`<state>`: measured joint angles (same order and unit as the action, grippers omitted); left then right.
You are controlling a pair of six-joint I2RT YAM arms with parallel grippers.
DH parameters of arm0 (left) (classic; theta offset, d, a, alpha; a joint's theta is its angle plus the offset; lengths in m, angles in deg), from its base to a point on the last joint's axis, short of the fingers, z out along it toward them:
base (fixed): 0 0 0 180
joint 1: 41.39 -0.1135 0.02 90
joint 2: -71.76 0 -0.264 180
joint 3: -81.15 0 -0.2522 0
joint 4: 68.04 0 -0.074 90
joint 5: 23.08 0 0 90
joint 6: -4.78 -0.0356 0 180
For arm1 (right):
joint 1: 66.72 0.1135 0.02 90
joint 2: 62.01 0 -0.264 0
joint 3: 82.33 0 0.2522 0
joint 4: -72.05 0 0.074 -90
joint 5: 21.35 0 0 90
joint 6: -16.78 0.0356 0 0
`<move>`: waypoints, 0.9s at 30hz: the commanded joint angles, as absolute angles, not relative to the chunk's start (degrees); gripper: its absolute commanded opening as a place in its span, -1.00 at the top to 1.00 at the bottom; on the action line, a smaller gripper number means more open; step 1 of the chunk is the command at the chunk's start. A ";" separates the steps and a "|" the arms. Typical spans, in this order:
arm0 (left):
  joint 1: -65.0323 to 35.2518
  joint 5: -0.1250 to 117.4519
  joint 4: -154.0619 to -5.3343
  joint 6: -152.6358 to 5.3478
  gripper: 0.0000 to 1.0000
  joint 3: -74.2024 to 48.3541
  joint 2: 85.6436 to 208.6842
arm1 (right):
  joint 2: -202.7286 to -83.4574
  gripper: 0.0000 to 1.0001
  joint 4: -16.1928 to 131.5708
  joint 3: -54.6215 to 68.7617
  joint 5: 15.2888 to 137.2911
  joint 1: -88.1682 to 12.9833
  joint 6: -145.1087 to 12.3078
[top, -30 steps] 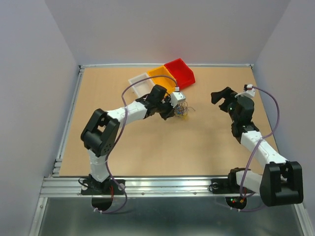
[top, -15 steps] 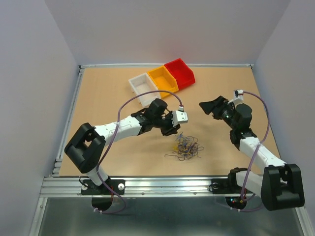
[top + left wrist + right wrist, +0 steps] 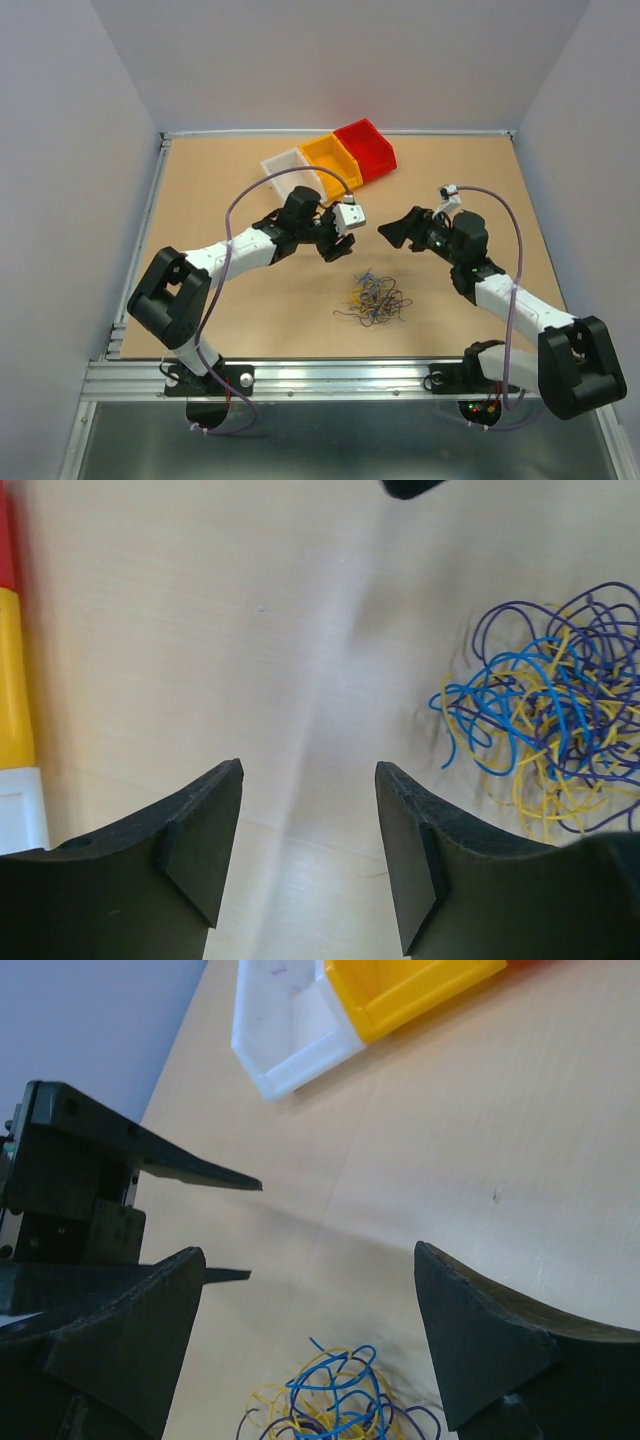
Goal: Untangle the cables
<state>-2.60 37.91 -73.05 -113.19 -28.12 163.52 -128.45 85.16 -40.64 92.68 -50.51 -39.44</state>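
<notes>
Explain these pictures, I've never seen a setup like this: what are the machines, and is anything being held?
Two robot arms are bolted to the near edge of a wooden table. One picture looks down from above; the other two come from a camera on each wrist, so the dark wedges are that arm's own fingers. The left claw and right claw are both open, holding nothing. Near them lies a tangle of thin blue, yellow and purple cables. Farther back stand a white bin, a yellow bin and a red bin, side by side.

No legible text, label or number — anywhere.
</notes>
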 commanded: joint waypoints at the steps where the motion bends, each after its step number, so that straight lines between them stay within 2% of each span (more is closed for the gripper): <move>1: -1.93 30.99 -75.11 -114.23 -0.34 -25.77 164.13 | -125.12 -0.79 85.18 -37.63 88.61 -50.20 -41.05; 5: -1.40 25.02 -79.24 -116.06 -0.34 -24.36 164.92 | -122.22 -0.77 79.66 -37.63 77.39 -50.20 -40.79; 8: 1.32 25.35 -81.35 -118.79 -0.35 -24.62 165.10 | -120.64 -0.77 78.50 -38.07 73.23 -50.11 -40.08; 20: 4.66 25.26 -84.61 -119.42 -0.35 -22.34 168.79 | -117.56 -0.77 77.36 -38.51 70.94 -50.20 -40.17; 27: 4.75 27.63 -83.03 -116.34 -0.28 -20.32 172.30 | -115.89 -0.77 77.01 -38.77 69.97 -50.20 -40.52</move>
<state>4.63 27.31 -84.20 -118.41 -23.10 170.87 -117.17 76.61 -40.64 71.76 -50.51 -39.98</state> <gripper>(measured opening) 0.655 0.887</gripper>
